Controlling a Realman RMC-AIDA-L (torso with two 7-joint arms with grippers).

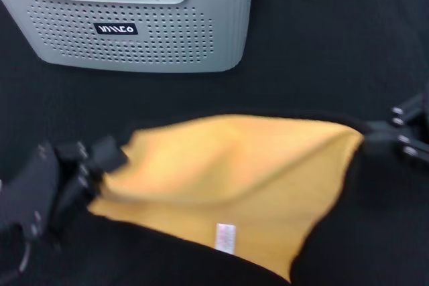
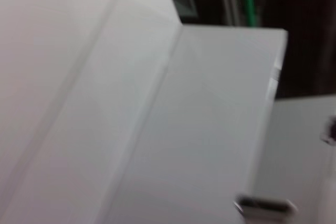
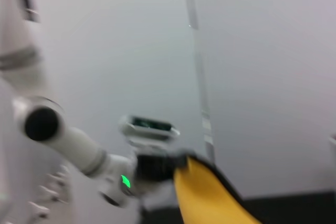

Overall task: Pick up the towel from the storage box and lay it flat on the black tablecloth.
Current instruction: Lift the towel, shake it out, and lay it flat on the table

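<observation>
Head view: towel point(image 1: 234, 179) stretched in the air over black tablecloth point(image 1: 322, 51), left hand point(image 1: 100, 159) clenched on one corner, right hand point(image 1: 375, 135) on the opposite; storage box point(image 1: 134, 31) behind, w/ dark cloth inside

Looks like a lab or test room, not a home. Plain white wall panels point(image 2: 105, 103) with straight seams fill both wrist views. A black tablecloth point(image 1: 322, 45) covers the whole work surface. A grey storage box point(image 1: 134, 38) serves as staged prop. White robot arm point(image 3: 68, 140) with green status light.
</observation>
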